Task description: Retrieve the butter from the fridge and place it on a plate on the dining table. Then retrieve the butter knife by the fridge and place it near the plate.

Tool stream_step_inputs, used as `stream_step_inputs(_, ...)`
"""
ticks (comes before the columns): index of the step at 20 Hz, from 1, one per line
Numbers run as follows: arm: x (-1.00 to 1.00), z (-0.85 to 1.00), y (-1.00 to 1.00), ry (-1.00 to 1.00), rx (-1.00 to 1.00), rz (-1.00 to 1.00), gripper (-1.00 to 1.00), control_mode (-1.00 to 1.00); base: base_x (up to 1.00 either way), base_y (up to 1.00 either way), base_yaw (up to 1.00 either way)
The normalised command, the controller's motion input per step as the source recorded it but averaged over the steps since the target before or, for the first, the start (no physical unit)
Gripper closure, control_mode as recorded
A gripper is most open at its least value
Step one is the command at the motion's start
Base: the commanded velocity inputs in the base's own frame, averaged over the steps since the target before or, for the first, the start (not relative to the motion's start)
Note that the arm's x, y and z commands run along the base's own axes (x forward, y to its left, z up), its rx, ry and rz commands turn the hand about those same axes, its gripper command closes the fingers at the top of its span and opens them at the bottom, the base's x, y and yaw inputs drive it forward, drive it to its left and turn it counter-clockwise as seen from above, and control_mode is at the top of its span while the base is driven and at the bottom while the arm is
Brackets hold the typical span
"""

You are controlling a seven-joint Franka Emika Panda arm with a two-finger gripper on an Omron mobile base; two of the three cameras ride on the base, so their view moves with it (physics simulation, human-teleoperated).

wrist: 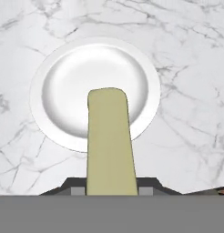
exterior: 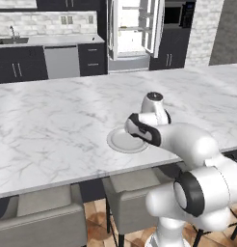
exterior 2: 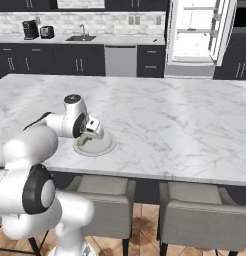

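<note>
My gripper [wrist: 109, 185] is shut on the butter [wrist: 109, 141], a pale yellow-green stick that juts out from between the jaws. The stick hangs just over the round white plate [wrist: 63, 82], its far end above the plate's middle. From the right base view the butter [exterior 2: 83, 141] slants down toward the plate [exterior 2: 106, 145] below my gripper [exterior 2: 86, 135]. In the left base view my arm covers the far right part of the plate [exterior: 118, 142]. The plate lies near the front edge of the dining table [exterior: 53, 120]. The fridge [exterior: 135, 29] stands at the back with its doors open. The butter knife is on the back counter beside the fridge.
Grey seats [exterior 2: 210, 215] are tucked under the table's near edge. Behind the table runs a dark cabinet counter with a sink [exterior 2: 81, 37], a steel dishwasher [exterior: 61, 61] and a coffee machine [exterior 2: 30, 29]. Bare marble [exterior 2: 185, 120] spreads right of the plate.
</note>
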Motion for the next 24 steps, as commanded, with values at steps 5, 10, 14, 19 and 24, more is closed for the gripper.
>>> stream_step_inputs(5, 0.85, -0.33, 0.0, 0.07, -0.03, 0.0, 1.0, -1.0, 0.0, 0.0, 0.0)
stream_step_inputs(10, 0.66, -0.46, 0.0, 0.03, -0.06, 0.0, 1.0, -1.0, 0.0, 0.0, 0.0)
stream_step_inputs(14, 0.22, -0.55, 0.02, 0.02, -0.08, 0.0, 1.0, -1.0, 0.0, 0.0, 0.0)
stream_step_inputs(19, -0.16, -0.51, 0.0, -0.02, -0.02, 0.0, 1.0, -1.0, 0.0, 0.0, 0.0)
stream_step_inputs(24, -0.34, -0.34, 0.0, -0.06, 0.0, 0.0, 1.0, -1.0, 0.0, 0.0, 0.0)
